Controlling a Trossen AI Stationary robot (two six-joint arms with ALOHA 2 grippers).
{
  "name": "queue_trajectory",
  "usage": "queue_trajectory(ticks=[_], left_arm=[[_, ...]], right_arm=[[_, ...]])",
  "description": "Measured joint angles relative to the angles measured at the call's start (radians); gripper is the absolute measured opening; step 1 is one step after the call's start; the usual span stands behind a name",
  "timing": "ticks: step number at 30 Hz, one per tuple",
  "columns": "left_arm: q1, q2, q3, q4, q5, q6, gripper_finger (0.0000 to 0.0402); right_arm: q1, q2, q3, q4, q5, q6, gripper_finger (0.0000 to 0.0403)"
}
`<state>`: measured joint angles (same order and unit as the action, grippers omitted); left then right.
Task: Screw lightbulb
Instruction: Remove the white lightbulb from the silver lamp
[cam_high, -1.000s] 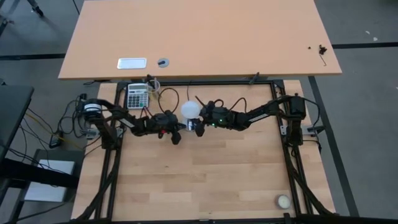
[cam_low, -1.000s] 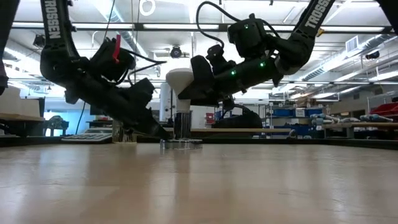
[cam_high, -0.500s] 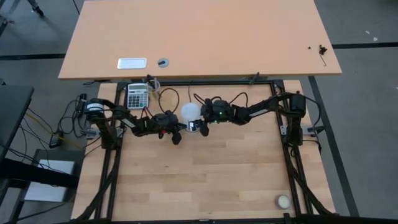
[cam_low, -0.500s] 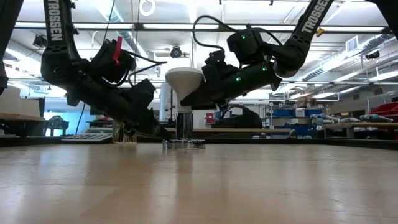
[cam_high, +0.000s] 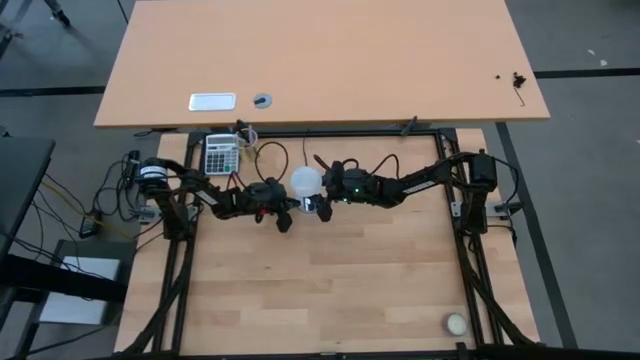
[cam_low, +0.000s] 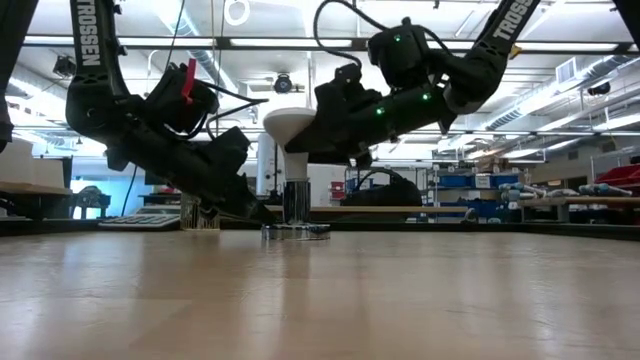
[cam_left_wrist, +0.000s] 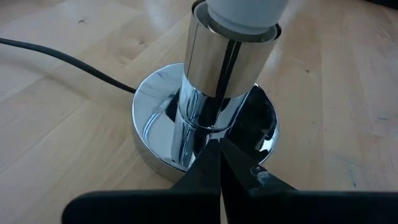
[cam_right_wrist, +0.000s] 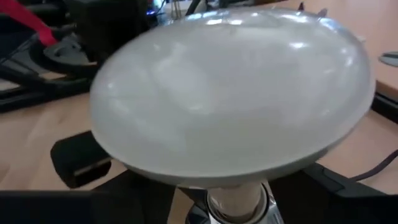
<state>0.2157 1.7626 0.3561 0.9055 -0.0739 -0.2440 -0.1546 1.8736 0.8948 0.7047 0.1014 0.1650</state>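
Step in hand: screwing — the bulb (cam_low: 290, 127) stands upright in the socket (cam_left_wrist: 205, 118), its neck already inside the chrome collar.
My left gripper (cam_left_wrist: 219, 163): fingers pressed shut, tips together and touching the foot of the socket's stem, over the round chrome base; I judge it is steadying the socket, not gripping it.
My right gripper (cam_low: 315, 135): at the globe, coming in from the side and above; fingers spread wide about the bulb. Whether the pads bear on the glass at this instant, I cannot tell.
Bulb, place: mid-table, between my two grippers (cam_high: 305, 181), globe up, base down in the socket.
Cord (cam_left_wrist: 62, 62): a dark lead runs from the socket base across the wood.
Next move, as I judge it: close on the globe with light pressure, turn it about its upright axis, release, reset the wrist, repeat — left fingers holding the base so it does not spin along.
Risk: too firm a squeeze on the glass, or a tilted push that crosses the thread.
Hidden: the screw thread, wholly inside the collar, so how far it is seated cannot be read.
Cut off: my right fingers, barely showing under the globe in my right wrist view.
Farther off: a small cream disc (cam_high: 456, 323) at the table's near right corner; a calculator (cam_high: 219, 153) at the far left edge.
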Motion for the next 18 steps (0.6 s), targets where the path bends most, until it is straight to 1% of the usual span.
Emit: queue_trajectory(ticks=[4,9,13,18], left_arm=[[0.000,0.000,-0.001,0.004,0.000,0.000,0.0000],[0.000,0.001,-0.001,0.015,0.000,0.000,0.0000],[0.000,0.001,-0.001,0.016,0.000,0.000,0.0000],[0.000,0.001,-0.001,0.005,0.000,0.000,0.0000]], right_arm=[[0.019,0.000,-0.001,0.016,0.056,0.001,0.0259],[0.013,0.022,0.000,0.056,0.060,0.018,0.0261],[0.004,0.040,0.000,0.071,0.056,0.017,0.0248],[0.001,0.033,-0.001,0.081,0.056,-0.010,0.0209]])
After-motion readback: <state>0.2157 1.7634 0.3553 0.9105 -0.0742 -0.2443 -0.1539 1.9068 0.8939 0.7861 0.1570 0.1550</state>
